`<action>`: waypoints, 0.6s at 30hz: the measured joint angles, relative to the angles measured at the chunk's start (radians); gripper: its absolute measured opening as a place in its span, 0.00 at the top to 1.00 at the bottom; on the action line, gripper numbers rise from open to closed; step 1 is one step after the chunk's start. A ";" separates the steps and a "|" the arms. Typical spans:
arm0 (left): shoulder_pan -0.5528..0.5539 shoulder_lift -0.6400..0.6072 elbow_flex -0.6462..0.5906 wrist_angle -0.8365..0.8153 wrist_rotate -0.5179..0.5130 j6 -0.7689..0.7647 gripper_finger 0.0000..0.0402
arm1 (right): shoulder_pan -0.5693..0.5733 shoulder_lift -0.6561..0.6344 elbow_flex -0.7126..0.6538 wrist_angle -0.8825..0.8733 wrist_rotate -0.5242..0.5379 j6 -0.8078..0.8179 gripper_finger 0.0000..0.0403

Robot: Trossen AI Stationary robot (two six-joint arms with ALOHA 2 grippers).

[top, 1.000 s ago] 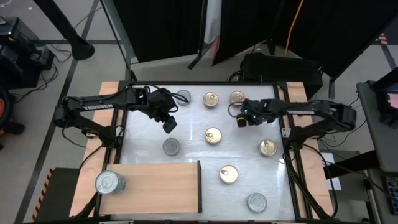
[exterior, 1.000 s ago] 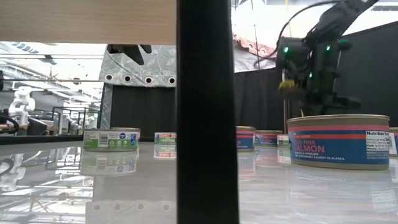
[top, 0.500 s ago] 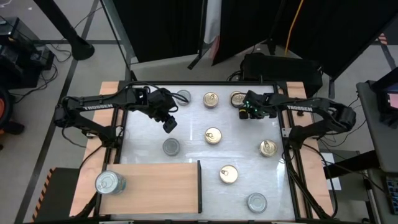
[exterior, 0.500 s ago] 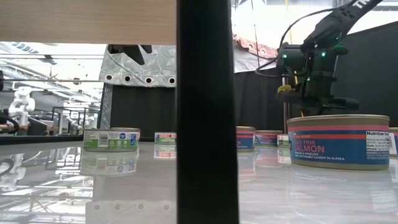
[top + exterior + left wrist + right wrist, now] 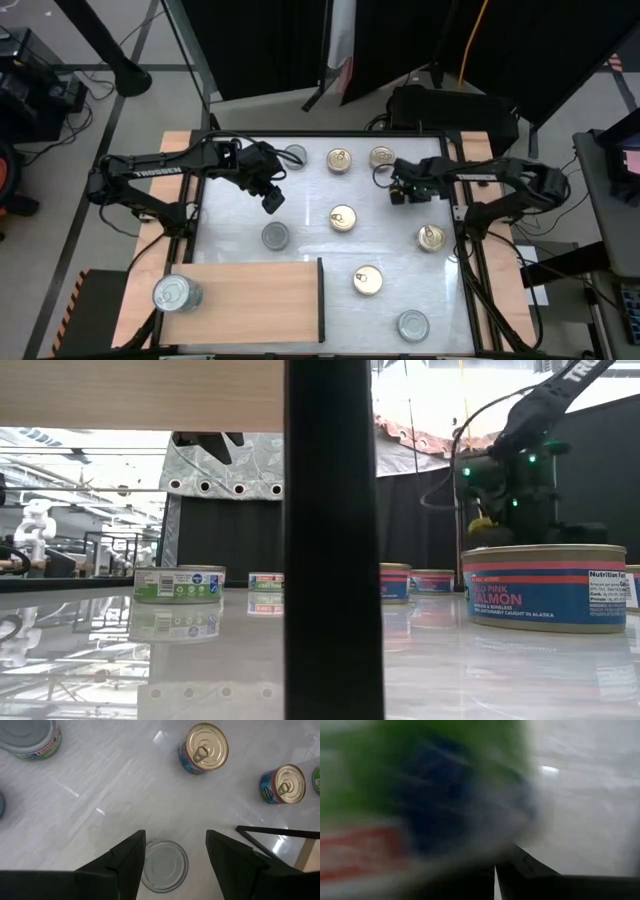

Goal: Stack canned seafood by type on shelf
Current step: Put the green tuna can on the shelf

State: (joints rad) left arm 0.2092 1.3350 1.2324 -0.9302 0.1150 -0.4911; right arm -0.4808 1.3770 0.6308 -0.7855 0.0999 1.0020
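Several round tins lie scattered on the white tabletop, some gold-lidded [image 5: 343, 217], some silver-lidded [image 5: 413, 325]. One silver tin [image 5: 176, 293] sits on the wooden shelf [image 5: 260, 300] at the near left. My left gripper [image 5: 272, 200] hangs open above the table, its fingers on either side of a silver tin [image 5: 164, 866] far below them, without touching it. My right gripper [image 5: 397, 192] is shut and points down, low over the table just nearer than a gold tin [image 5: 381, 156]. Its wrist view is filled by a blurred green, blue and red tin label [image 5: 420, 795]. My right gripper stands shut very close to a tin's labelled side wall [image 5: 470, 840], coming from above. I cannot tell whether the fingers touch the tin.
In the low view the shelf's dark edge [image 5: 333, 540] blocks the middle, and a large salmon tin [image 5: 545, 585] stands in front of my right gripper [image 5: 485, 525]. Two more gold tins [image 5: 206, 747] [image 5: 283, 784] lie to the right of my left gripper, near the shelf's corner [image 5: 280, 832].
My right gripper, still shut, has swung a little toward the far edge and back, and has sunk toward the table beside the far gold tin. It now points more steeply down. No tin has moved.
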 joint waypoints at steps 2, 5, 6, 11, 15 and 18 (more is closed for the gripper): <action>0.000 0.000 0.000 0.000 0.000 0.000 0.47 | 0.036 -0.002 -0.024 0.007 0.004 0.017 1.00; 0.000 0.000 0.000 -0.001 0.000 0.004 0.47 | 0.086 -0.018 -0.045 0.007 0.001 0.053 1.00; 0.000 0.000 0.000 -0.001 0.000 0.006 0.47 | 0.099 -0.024 -0.046 0.006 0.004 0.066 1.00; 0.000 0.000 0.000 -0.001 0.000 0.018 0.47 | 0.163 -0.097 -0.040 -0.040 -0.053 0.086 1.00; 0.000 0.000 0.000 -0.003 0.000 0.026 0.47 | 0.183 -0.218 0.021 -0.039 -0.104 -0.008 1.00; 0.000 0.000 0.000 -0.003 0.000 0.027 0.47 | 0.182 -0.322 0.098 -0.001 -0.146 -0.194 0.98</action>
State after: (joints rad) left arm 0.2092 1.3350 1.2324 -0.9332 0.1150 -0.4644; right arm -0.2992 1.0553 0.7287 -0.7864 -0.0466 0.8078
